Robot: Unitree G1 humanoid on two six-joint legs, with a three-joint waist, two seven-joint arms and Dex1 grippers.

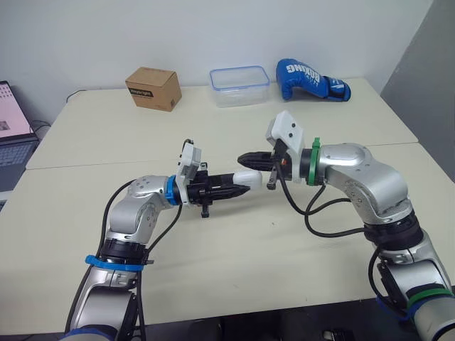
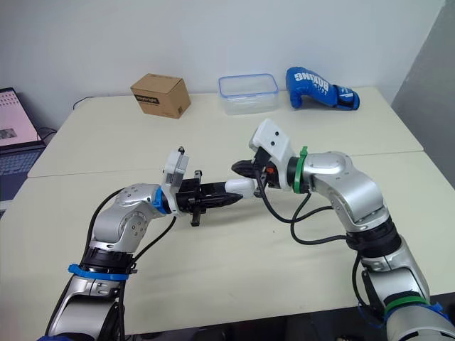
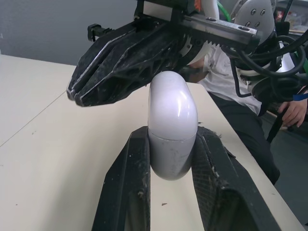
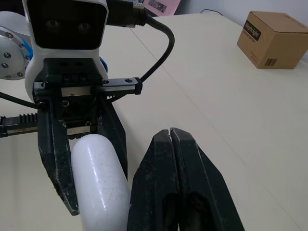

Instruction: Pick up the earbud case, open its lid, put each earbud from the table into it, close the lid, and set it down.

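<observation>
A white earbud case, lid closed, hangs above the middle of the table. My left gripper is shut on its lower half; the left wrist view shows the case clamped between both black fingers. The right gripper is shut with nothing in it. Its tips sit just above and beside the case's rounded lid end, and I cannot tell whether they touch. In the right wrist view, the closed right gripper lies alongside the case.
Along the far edge stand a cardboard box, a clear plastic container and a blue boxing glove. A laptop sits off the left side. A person sits beyond the table in the left wrist view.
</observation>
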